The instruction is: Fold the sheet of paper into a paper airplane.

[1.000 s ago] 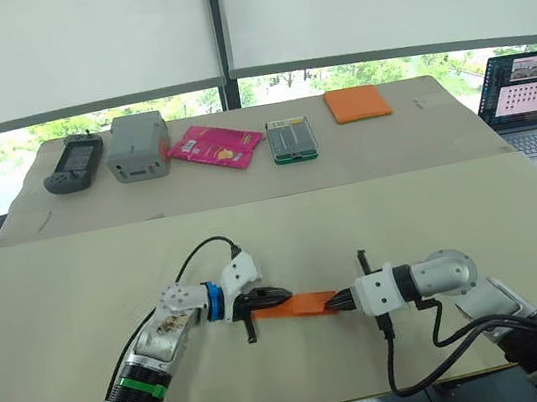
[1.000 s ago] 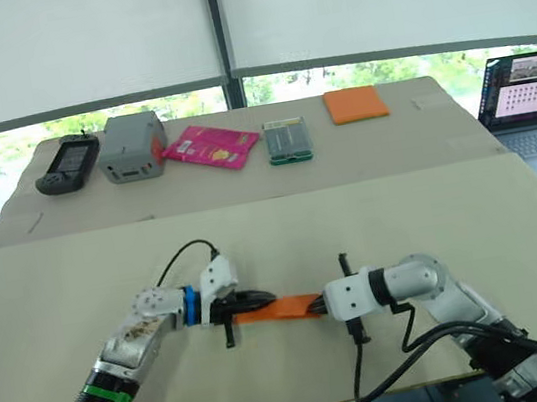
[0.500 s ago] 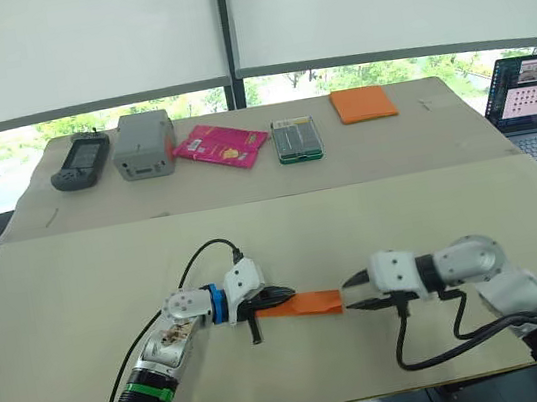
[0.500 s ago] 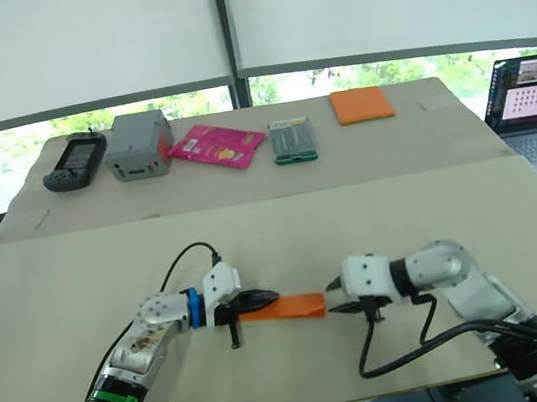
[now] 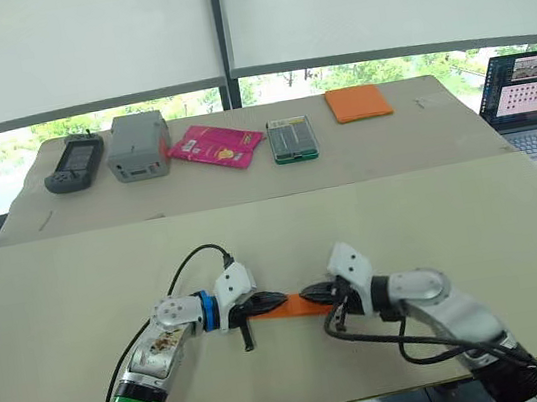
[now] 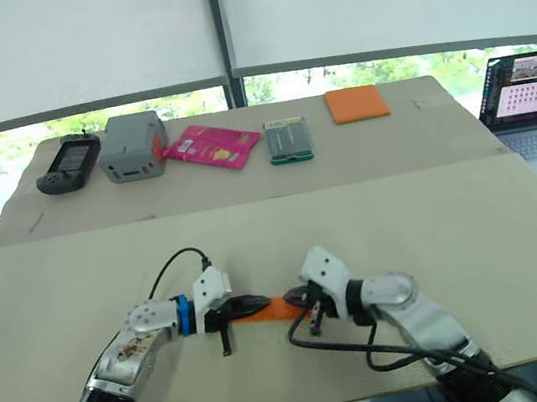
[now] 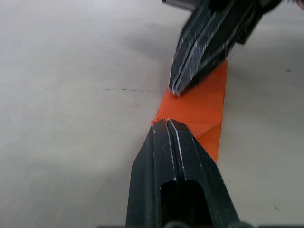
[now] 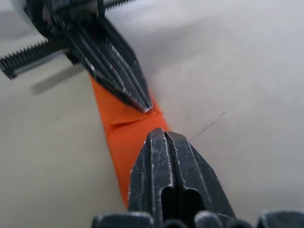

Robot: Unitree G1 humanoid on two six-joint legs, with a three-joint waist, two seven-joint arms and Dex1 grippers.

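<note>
Nearest us, approx. centre of the front board: the thin bright orange sheet of paper [image 5: 290, 305], already folded into a narrow creased strip, lies flat on the beige tabletop [image 5: 78, 280].

L gripper [image 5: 274, 299], two black fingers, comes in from 9 o'clock; fingers pressed together, tip bearing on the strip's 9 o'clock end. In the L wrist view no paper shows between the fingers, so we read it as clenched and pinning, not grasping.

R gripper [image 5: 310, 293] comes in from 3 o'clock, tip-to-tip w/ the left, close together on the strip. Also clenched; in the R wrist view its tip sits on top of the orange surface beside a diagonal crease.

Our reading of why: opposed tips hold both ends so the strip cannot slide or spring open while a fold is flattened. Judgement only: task is mid-way, no pointed plane shape yet. Risk: thin paper may skid or tear under the tips.

Farther out, on the back board, 10 to 1 o'clock: a dark handheld controller w/ screen [image 5: 73, 163], a grey box-shaped device [image 5: 137, 147], a pink foil packet [image 5: 216, 146], a green-edged flat case [image 5: 292, 139], a thicker orange rectangular pad [image 5: 357, 103]. All well apart from the work, not involved. At 2 o'clock, an open laptop [image 5: 534, 106].
</note>
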